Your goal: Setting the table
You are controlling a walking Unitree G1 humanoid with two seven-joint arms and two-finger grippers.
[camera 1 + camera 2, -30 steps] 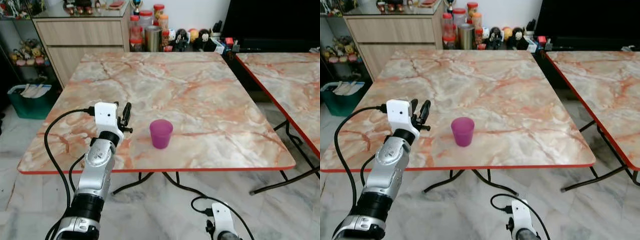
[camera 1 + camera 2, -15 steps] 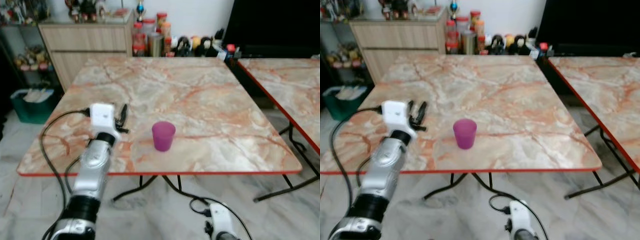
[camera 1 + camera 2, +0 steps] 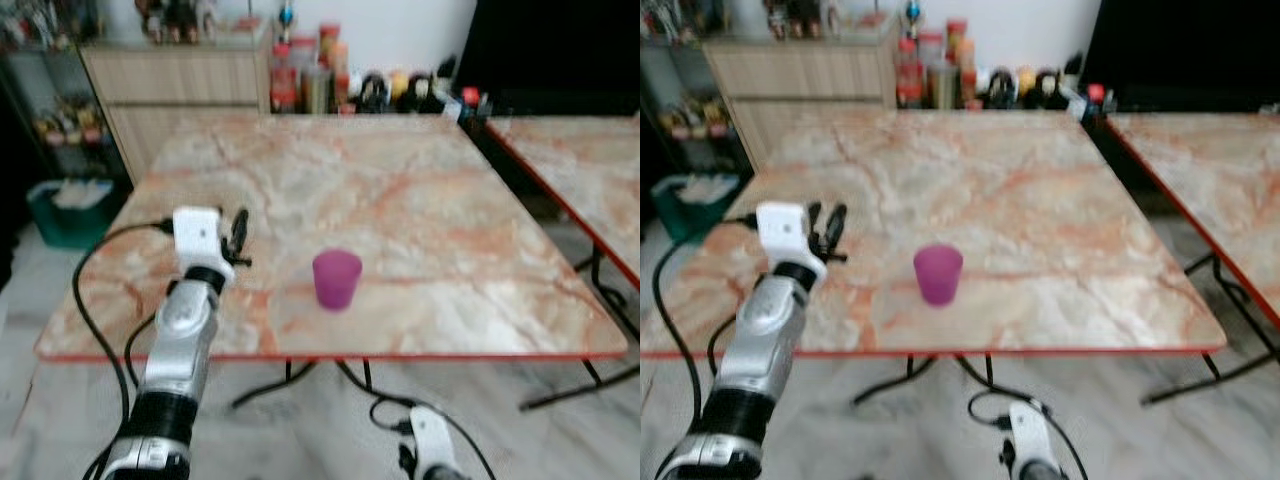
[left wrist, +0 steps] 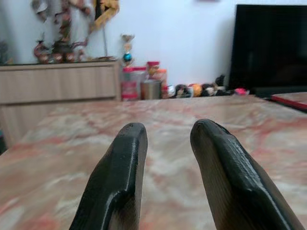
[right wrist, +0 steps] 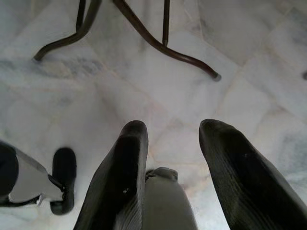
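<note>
That small purple plastic cup looks light and tippable, so grasp its wall mid-height with your empty, parted left gripper; the right gripper hangs parted and empty too.

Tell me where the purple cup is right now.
The purple cup stands upright on the marble table, near its front edge, to the right of the left hand and apart from it.

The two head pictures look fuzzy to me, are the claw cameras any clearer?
Left and right eye views: softly blurred all over, smearing the purple plastic cup and the jars at the back. Left wrist view: the left claw looks sharp, the marble table beyond soft. Right wrist view: evenly lit, the right claw crisp over the pale floor.
</note>
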